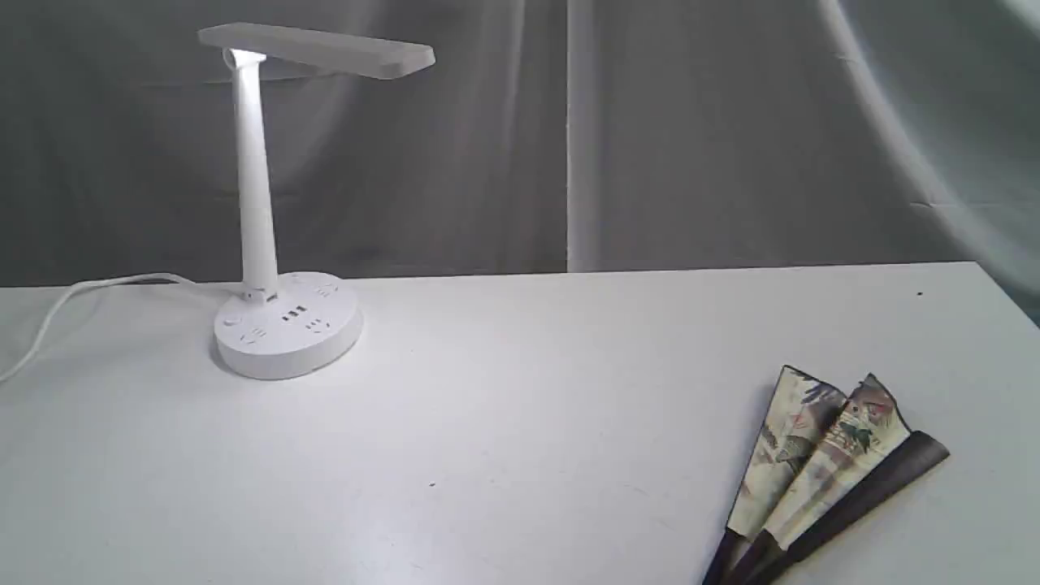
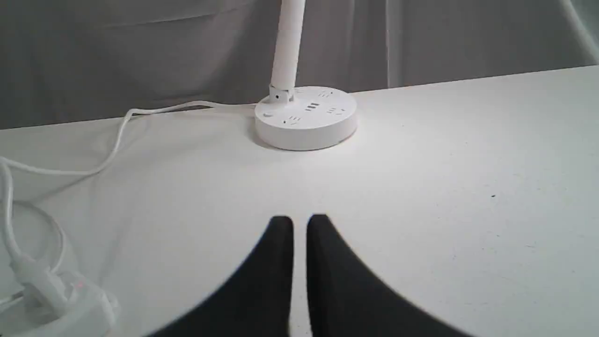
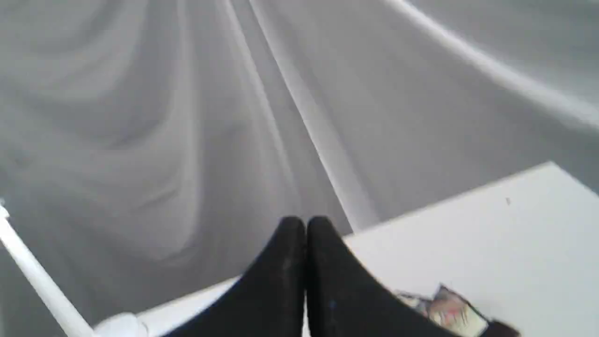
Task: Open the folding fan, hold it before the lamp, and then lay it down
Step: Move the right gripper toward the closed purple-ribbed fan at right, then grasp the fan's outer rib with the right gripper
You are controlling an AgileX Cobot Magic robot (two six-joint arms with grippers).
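Bare bench (image 2: 421, 187) is seen ahead of the left fingers (image 2: 276, 267) up to the lamp (image 2: 306, 119); cord (image 2: 196, 103) trailed alongside. Folding fan (image 3: 449, 311) noted near the right fingers (image 3: 281, 281).

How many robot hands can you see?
2. The left hand hangs over the table, facing the lamp. The right hand is near the folding fan. Neither shows in the exterior view.

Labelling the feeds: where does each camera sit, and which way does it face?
Exterior: off the arms, facing across the table at the lamp and folding fan; no robot parts.
Left wrist: over the table, facing the lamp; left gripper shows.
Right wrist: facing curtain and table edge; right gripper shows.
Shared: exterior and left wrist both show the lamp.
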